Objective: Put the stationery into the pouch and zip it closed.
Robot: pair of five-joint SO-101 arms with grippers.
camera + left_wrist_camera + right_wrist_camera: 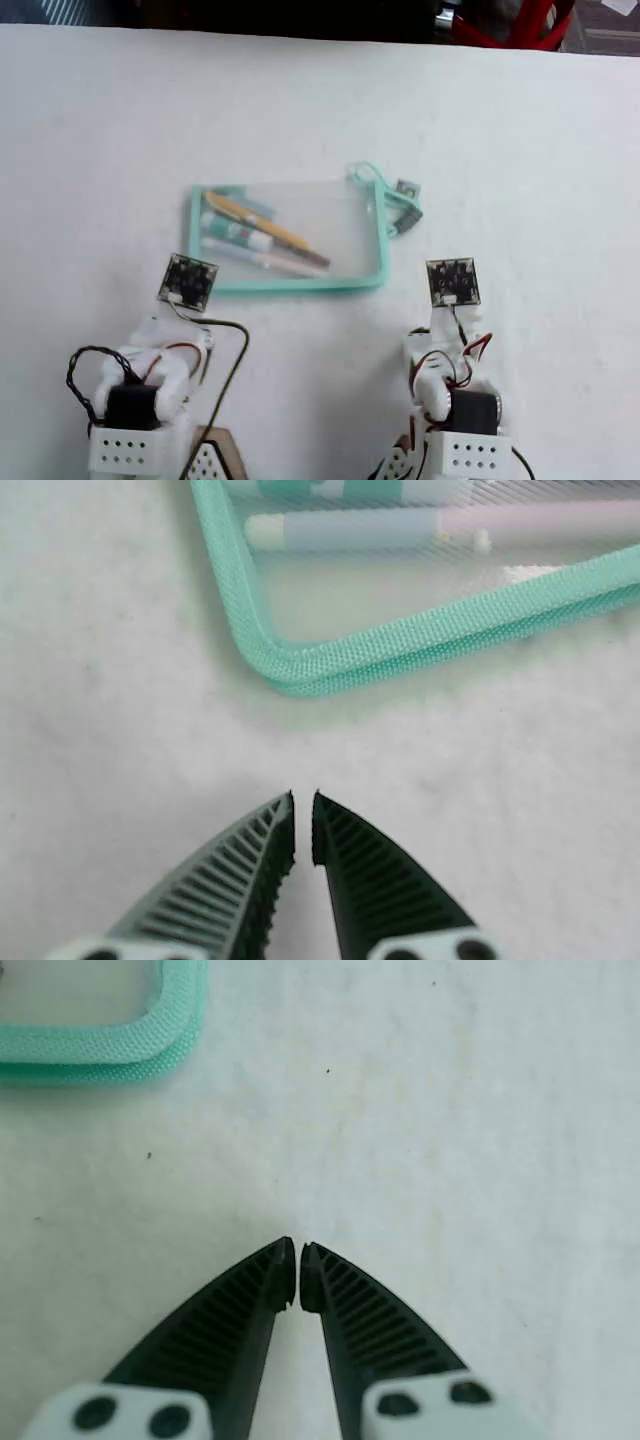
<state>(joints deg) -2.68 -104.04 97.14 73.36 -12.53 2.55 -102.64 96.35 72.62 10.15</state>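
A clear mesh pouch (290,238) with teal trim lies flat in the middle of the table. Inside it lie a yellow pencil (265,228), a glue stick (236,232) and a pale pen (262,262). Its zipper pull (405,190) rests at the pouch's right end beside a teal loop. My left gripper (303,805) hangs shut just short of the pouch's near left corner (290,670), with nothing held. My right gripper (297,1255) is shut over bare table off the pouch's near right corner (150,1045). In the high view both arms sit at the near edge, left (187,280) and right (452,282).
The white table (520,140) stretches wide on all sides of the pouch. A red object (510,25) sits beyond the far edge at the right. A brown piece (212,455) shows at the near edge between the arm bases.
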